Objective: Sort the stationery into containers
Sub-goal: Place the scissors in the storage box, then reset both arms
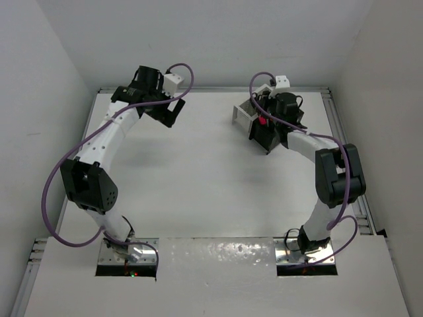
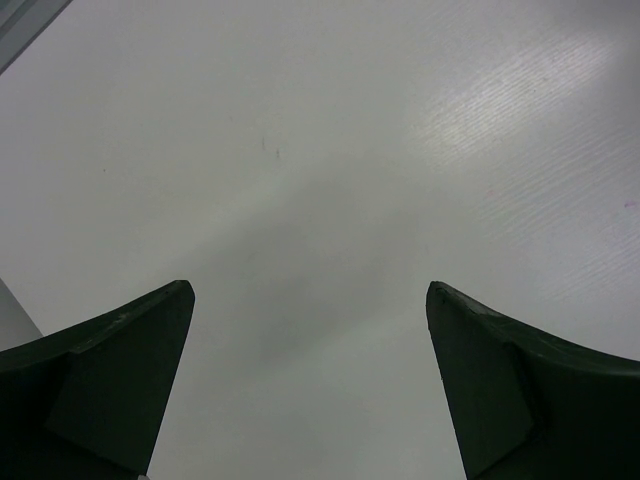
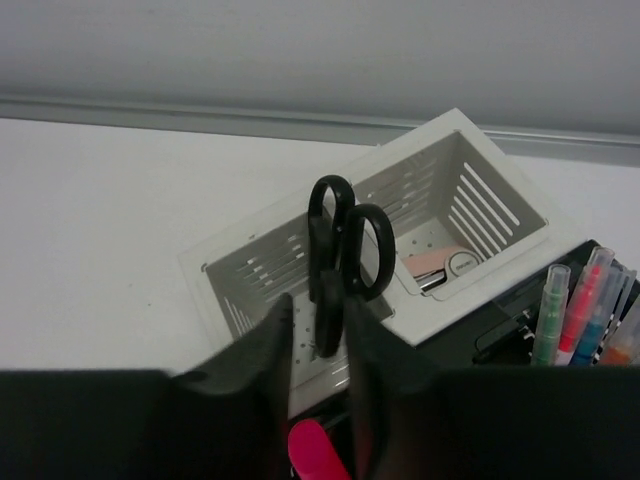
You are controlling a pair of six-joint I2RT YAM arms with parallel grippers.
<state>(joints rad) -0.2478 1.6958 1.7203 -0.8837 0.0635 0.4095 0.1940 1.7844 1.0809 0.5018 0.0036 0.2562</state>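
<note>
Watching for tip-over: right gripper [image 3: 320, 320] brackets the black-handled scissors [image 3: 328, 285], blades down in the white organiser box [image 3: 470, 195]; pinch unclear. Released tilted, they could topple out. Left gripper [image 2: 308, 290] gapes, empty.

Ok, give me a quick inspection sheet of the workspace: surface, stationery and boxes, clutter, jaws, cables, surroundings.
surface: white table, a few faint marks.
job's things: scissors standing handles-up in one compartment of the white box, a small pinkish item in the other; highlighters upright in the black box; a pink highlighter below the right gripper, its seat hidden.
clutter: nothing seen.
grippers: left gripper jaws wide open over bare table; right gripper jaws close around the scissors' blades, grip cannot be told.
cables: purple cables loop along both arms.
surroundings: white walls, metal rail at the far edge.
</note>
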